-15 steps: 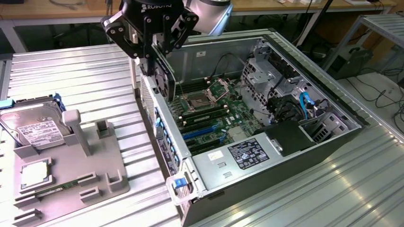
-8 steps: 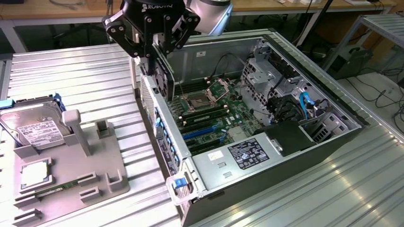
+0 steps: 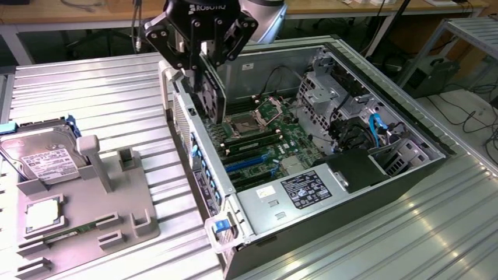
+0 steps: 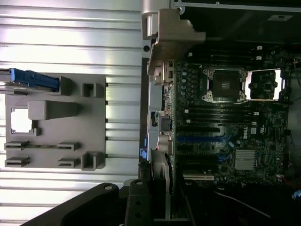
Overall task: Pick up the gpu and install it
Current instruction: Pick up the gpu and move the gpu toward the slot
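Black two-finger gripper, mine: clamped on gpu, thin flat black expansion card, hanging edge-down inside rear wall of open grey metal computer case. Not seated. Beyond: blue expansion slots on green motherboard. Risk judged: card off slot line, bracket snagging rear wall, edge striking board components.

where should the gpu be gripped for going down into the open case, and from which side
By its upper long edge, from straight above. The gpu hangs on edge, faces vertical, lower edge toward the motherboard slots, so only the top is free. The end effector grips it there.
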`<state>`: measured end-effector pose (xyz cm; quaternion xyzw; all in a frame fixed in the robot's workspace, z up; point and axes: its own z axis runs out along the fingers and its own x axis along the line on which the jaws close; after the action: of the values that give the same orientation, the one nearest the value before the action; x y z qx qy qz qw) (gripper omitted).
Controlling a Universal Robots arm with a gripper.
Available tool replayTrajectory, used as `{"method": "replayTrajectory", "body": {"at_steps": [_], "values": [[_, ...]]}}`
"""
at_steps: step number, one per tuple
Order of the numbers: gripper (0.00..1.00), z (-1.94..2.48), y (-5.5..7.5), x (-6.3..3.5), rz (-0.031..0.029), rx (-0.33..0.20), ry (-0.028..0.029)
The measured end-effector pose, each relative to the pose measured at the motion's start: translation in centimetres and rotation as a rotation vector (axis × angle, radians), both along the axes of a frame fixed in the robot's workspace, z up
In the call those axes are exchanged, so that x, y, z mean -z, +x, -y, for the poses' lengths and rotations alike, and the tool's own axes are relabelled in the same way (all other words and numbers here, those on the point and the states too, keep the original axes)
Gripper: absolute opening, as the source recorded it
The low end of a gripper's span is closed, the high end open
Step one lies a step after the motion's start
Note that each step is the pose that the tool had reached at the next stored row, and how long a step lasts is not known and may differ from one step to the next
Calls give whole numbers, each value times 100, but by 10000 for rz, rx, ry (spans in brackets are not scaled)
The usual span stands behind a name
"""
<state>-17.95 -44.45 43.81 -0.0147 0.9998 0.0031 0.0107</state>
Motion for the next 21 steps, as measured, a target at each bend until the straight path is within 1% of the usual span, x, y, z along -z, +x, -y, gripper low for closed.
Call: {"method": "replayTrajectory", "body": {"at_steps": [2, 3, 11, 15, 21], "values": [[28, -4, 43, 2, -1, 62, -195], [28, -4, 74, 5, -1, 81, -203], [28, -4, 378, 27, -1, 119, -205], [28, -6, 527, 45, 12, 139, -204], [28, -7, 785, 77, 17, 158, -205]]}}
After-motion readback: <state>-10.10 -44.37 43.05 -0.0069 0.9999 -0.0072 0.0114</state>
